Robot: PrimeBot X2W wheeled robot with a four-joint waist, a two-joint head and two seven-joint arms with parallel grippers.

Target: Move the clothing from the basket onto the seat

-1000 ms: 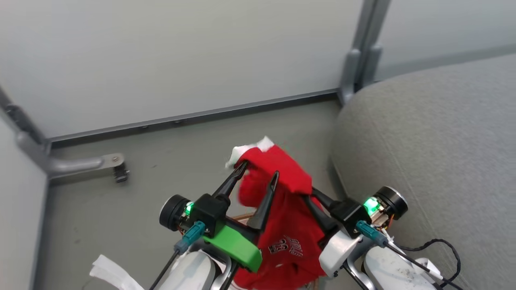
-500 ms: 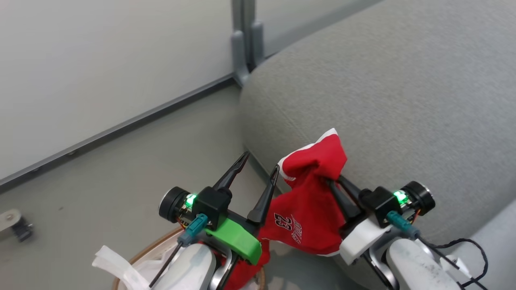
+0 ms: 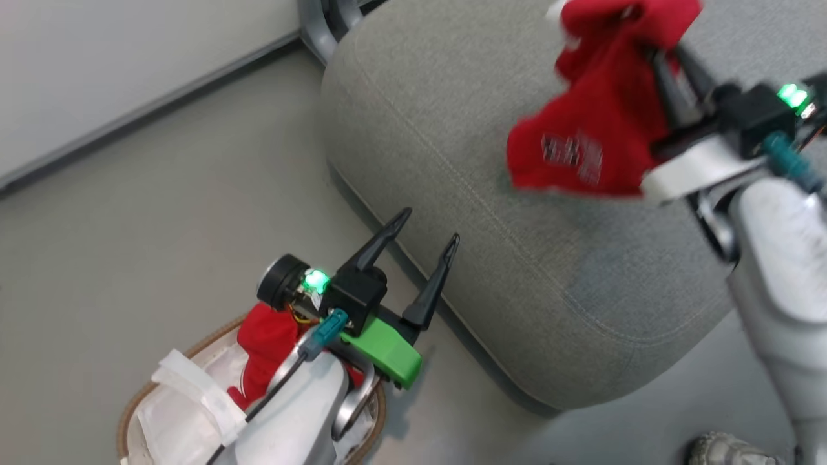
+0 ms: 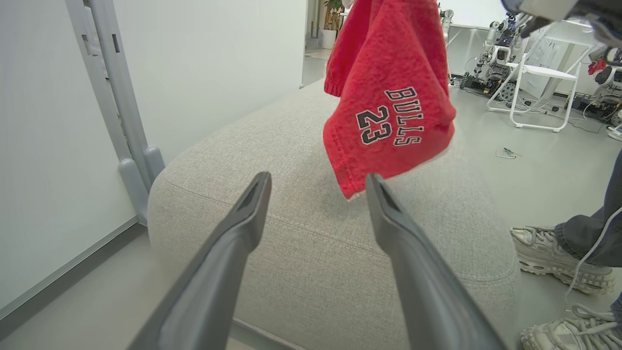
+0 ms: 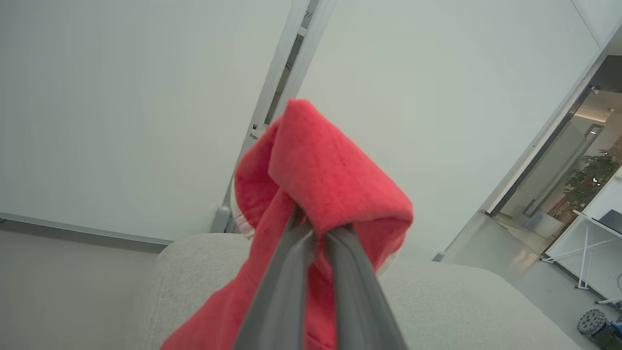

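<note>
In the basket (image 3: pixel 139 403), on the floor by the seat's near corner, lies one red garment (image 3: pixel 261 345). Above it the left gripper (image 3: pixel 429 226) gapes, holding nothing. Over the seat (image 3: pixel 452 148) the right gripper (image 3: pixel 669 61) pinches the BULLS 23 garment (image 3: pixel 591 135), which hangs lengthwise downward, lettering sideways.

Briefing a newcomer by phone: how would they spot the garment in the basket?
Find the big grey seat; on the floor beside it stands a brown-rimmed basket. The garment is the red bundle inside, against the white liner, unlike the lettered red one hanging over the seat.
</note>
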